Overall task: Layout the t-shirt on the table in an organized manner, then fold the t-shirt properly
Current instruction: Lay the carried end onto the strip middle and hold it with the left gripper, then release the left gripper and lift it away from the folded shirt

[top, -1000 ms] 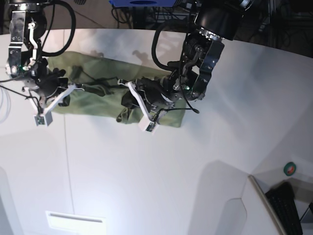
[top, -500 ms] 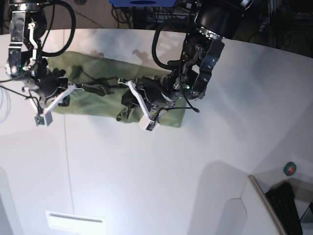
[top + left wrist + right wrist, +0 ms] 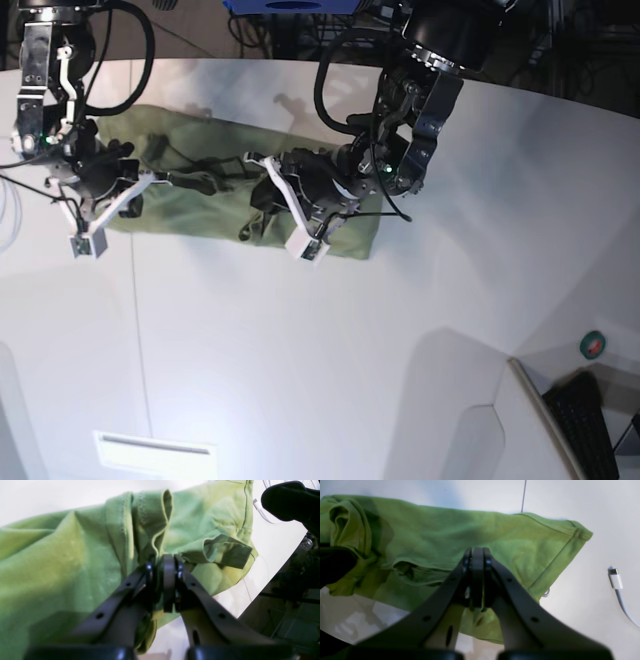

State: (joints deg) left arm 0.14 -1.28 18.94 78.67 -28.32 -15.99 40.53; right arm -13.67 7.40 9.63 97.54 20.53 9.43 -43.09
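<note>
L gripper (image 3: 262, 192) clamping t-shirt (image 3: 190, 208)

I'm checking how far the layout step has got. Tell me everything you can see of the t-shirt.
The t-shirt is olive-green soft cloth, lying on the white table as a long, rumpled band near the far edge, not yet spread flat. A stitched hem and a folded-over sleeve show. The left end effector is shut on a bunched fold near the middle; the right end effector is shut on cloth near one end. No neck tag is visible.
</note>
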